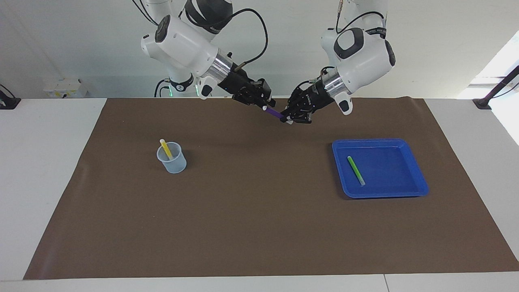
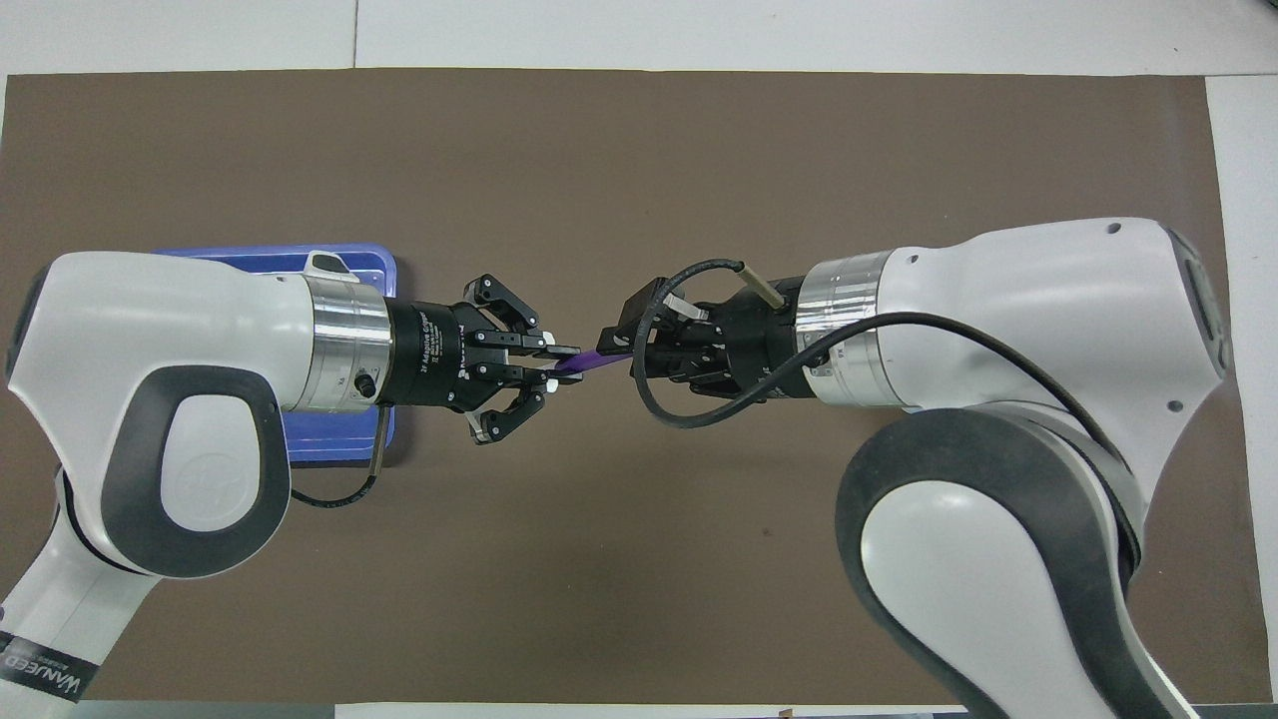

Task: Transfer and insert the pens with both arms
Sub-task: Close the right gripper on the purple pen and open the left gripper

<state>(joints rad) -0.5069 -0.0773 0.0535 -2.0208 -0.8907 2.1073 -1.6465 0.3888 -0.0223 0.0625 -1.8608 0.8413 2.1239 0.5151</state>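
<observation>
1. The left gripper [image 1: 287, 118] is pinched on 1 end of the purple pen [image 1: 276, 114], holding it in the air over the brown mat [image 1: 259, 227], between the 2 arms.
2. The right gripper [image 1: 264, 104] sits at the pen's free, pale-tipped end; whether its fingers have closed on it I cannot tell.
3. The pen's long axis runs gripper to gripper, sloping up toward the right arm, so the handover turns on that arm taking the shaft in line.
4. The yellow pen [image 1: 165, 149] already leans in the clear cup [image 1: 172, 159] toward the right arm's end.
5. The green pen [image 1: 356, 170] lies in the blue tray [image 1: 405, 190] toward the left arm's end.
</observation>
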